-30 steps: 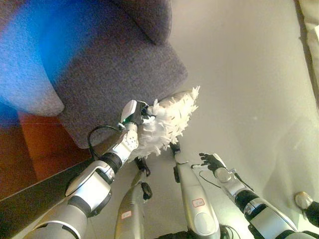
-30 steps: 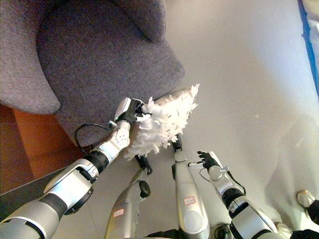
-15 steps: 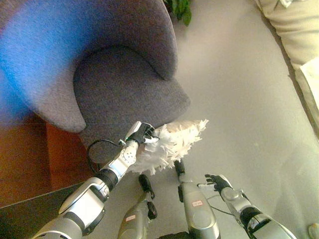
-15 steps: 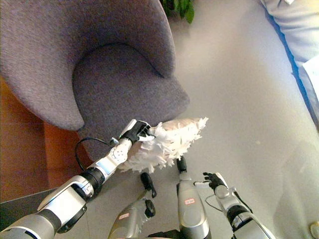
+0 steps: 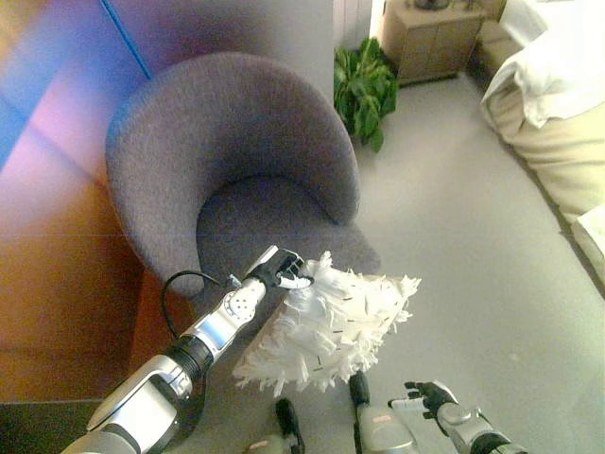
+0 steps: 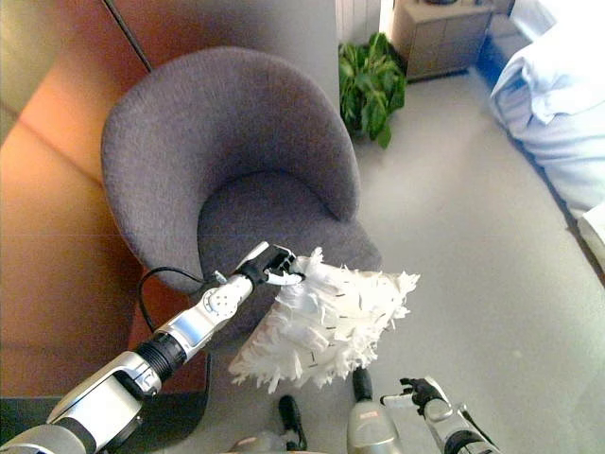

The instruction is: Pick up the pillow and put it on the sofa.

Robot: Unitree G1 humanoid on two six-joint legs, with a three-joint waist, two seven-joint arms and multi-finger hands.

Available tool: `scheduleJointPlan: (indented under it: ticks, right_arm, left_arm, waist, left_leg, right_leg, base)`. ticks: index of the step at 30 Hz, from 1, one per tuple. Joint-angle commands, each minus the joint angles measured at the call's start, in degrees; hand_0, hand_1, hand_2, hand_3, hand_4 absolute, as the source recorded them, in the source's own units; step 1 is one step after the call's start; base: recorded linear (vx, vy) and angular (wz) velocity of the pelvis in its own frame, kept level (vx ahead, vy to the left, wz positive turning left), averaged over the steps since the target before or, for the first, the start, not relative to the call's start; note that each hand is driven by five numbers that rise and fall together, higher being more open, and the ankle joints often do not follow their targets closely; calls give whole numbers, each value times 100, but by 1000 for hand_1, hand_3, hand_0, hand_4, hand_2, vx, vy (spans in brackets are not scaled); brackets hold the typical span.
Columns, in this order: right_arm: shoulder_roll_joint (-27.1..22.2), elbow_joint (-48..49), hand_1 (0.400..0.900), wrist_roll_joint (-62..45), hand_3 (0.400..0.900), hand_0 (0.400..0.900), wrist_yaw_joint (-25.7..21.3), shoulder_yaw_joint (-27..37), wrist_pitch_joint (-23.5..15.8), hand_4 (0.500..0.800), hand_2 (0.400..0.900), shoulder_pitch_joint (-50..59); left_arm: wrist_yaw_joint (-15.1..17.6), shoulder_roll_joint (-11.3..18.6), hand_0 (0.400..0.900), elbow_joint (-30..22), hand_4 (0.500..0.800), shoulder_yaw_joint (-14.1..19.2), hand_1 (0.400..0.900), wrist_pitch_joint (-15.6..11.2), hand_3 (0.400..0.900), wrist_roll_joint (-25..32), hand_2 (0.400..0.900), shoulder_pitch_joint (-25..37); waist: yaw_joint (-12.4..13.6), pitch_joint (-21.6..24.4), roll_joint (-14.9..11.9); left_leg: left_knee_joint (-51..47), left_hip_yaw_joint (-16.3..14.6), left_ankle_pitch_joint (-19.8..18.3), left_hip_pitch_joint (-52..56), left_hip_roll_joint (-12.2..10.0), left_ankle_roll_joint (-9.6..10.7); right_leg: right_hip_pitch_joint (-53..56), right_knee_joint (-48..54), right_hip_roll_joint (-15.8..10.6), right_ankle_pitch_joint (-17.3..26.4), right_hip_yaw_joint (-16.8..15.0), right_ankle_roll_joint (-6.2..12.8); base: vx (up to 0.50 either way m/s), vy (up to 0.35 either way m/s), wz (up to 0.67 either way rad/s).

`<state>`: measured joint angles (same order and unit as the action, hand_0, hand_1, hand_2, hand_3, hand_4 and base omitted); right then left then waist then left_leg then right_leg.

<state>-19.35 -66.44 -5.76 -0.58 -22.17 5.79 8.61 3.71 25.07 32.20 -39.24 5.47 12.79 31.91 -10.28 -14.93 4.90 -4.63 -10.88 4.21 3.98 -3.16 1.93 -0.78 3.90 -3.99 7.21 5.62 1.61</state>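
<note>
While its dark fingers curl tight round the upper corner of the pillow (image 6: 326,322), the left robot hand (image 6: 272,266) holds that corner up just in front of the seat of the sofa (image 6: 227,161). From the hand the silver-grey arm runs back toward the lower left of both views.

White and shaggy, covered in ragged tufts, the pillow hangs from the grasped corner and spreads out to the right and downward. It is off the floor (image 5: 473,255), beside and slightly below the front edge of the seat cushion, which it overlaps in the views; whether it touches the cushion I cannot tell.

At the bottom edge, right of centre, the right robot hand (image 5: 427,395) shows low over the floor, fingers spread and relaxed, holding nothing, well apart from the pillow.

Behind the left hand stands the sofa, a round grey armchair with a curved, wrapping back and a darker seat. To its left is a warm brown panel or wall. Behind the sofa's right side grows a green potted plant (image 6: 371,87), and beyond it stands a pale wooden cabinet (image 5: 427,40). Along the right edge lies a bed (image 5: 553,104) with light bedding.
</note>
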Motion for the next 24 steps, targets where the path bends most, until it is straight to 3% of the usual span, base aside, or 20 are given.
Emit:
scheduleJointPlan:
  ticks: [1, 8, 13, 17, 19, 24]
  right_arm:
    - [30, -225, 900, 264, 900, 900, 59, -186, 34, 800, 900, -458]
    - [26, -331, 900, 363, 900, 900, 167, -166, 76, 800, 900, -572]
    - [14, -500, 900, 424, 900, 900, 234, -79, 56, 800, 900, -671]
    - [1, -608, 900, 482, 900, 900, 270, 7, 17, 800, 900, -784]
    - [-17, -657, 900, 492, 900, 900, 286, 65, -33, 800, 900, -857]
    - [-16, -739, 900, 508, 900, 900, 245, 163, -79, 800, 900, -934]
  left_arm:
    - [200, 318, 400, -788, 500, 624, 400, -411, 400, 563, 400, 863]
    - [408, 833, 400, -1308, 500, 1230, 400, 101, 400, 1504, 400, 1279]
    - [580, 1337, 400, -1293, 500, 1721, 400, 299, 400, 2255, 400, 1620]
    - [712, 1810, 400, -650, 500, 1980, 400, 280, 400, 2721, 400, 1976]
    - [821, 2122, 400, -148, 500, 2135, 400, 110, 400, 3058, 400, 2111]
    - [872, 2646, 400, 655, 500, 2385, 400, 11, 400, 3159, 400, 2306]
  waist:
    - [252, 747, -245]
    - [332, 992, -224]
    - [393, 1123, -166]
    - [426, 1225, -118]
    - [445, 1267, -88]
    - [485, 1324, -25]
  left_leg:
    - [542, -23, -658, -29, -68, 117]
    - [462, 88, -673, 148, -45, 99]
    - [413, 169, -655, 202, -15, 96]
    - [370, 205, -642, 225, 12, 97]
    - [346, 222, -639, 232, 27, 94]
    - [341, 263, -648, 204, 71, 72]
  right_leg:
    - [105, -679, -322, -848, -56, 483]
    - [344, -615, -315, -914, -1, 487]
    - [438, -596, -317, -941, 55, 482]
    - [504, -536, -306, -940, 108, 484]
    - [531, -496, -291, -938, 131, 481]
    - [536, -472, -263, -948, 152, 469]
  base:
    - [57, -3, 2]
    - [47, -7, 3]
    - [50, 0, 6]
    - [70, -9, 5]
    - [76, -12, 4]
    - [59, 10, 3]
